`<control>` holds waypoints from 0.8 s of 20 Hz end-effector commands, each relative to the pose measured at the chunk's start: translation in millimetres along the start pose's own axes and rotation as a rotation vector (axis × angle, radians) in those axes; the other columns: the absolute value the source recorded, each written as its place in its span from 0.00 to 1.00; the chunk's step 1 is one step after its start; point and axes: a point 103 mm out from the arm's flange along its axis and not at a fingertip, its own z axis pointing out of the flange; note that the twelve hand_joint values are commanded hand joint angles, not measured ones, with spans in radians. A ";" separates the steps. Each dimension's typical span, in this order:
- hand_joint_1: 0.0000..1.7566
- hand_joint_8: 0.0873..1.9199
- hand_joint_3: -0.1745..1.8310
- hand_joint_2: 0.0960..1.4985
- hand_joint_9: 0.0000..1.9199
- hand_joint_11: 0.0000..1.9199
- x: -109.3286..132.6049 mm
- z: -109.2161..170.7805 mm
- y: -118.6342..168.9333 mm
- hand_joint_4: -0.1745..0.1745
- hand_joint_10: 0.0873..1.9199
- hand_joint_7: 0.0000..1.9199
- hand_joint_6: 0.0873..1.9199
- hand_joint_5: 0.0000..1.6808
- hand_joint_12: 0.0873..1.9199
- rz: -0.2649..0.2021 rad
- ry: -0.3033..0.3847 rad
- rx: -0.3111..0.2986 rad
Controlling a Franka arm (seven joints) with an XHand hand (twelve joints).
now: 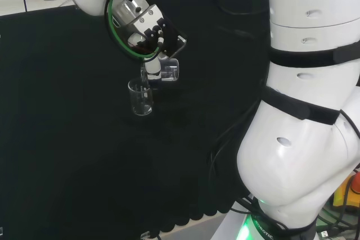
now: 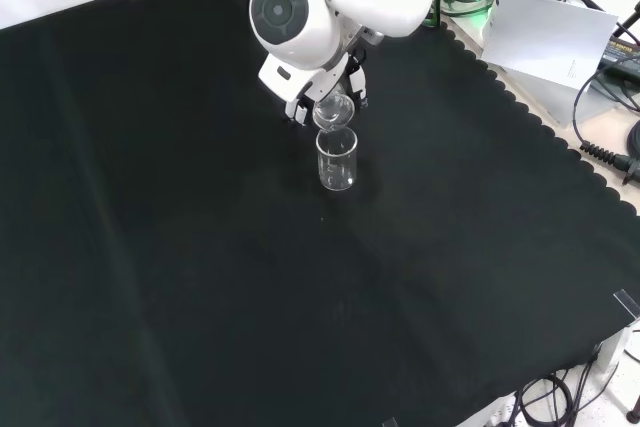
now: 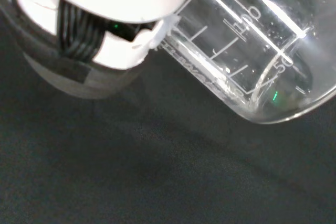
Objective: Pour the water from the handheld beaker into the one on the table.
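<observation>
Front view first: we see the hand coming down from the top of the picture, half covered by the arm's white link with its round grey cap. It holds a clear handheld beaker tipped well over, its mouth facing down toward the camera and sitting just above the rim of a second clear beaker. That second beaker stands upright on the black cloth of the worktop, a little above the middle of the view. We cannot tell from here how much water either vessel holds.

Head view shows the same pair from behind the arm: the hand hangs in the upper middle, the tilted handheld beaker lies almost on its side under it, and the standing beaker is just below and to the left, its rim close to the tipped one's lip. A thin clear streak seems to run down between them, though we cannot say for sure that it is water.

Wrist view gives us the handheld beaker close up, slanted, with printed graduation marks on its wall. The fingers are curled around the glass, white and black parts pressing against its side
</observation>
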 end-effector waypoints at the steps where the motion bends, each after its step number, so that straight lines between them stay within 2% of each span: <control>1: 0.74 0.41 0.48 0.37 0.81 0.65 2.3 -0.9 0.5 0.00 0.34 0.65 0.42 0.70 0.44 0.007 -0.013 0.017; 16: 0.74 0.41 0.48 0.37 0.81 0.65 3.8 -4.9 0.8 0.00 0.34 0.65 0.42 0.70 0.44 0.018 -0.049 0.065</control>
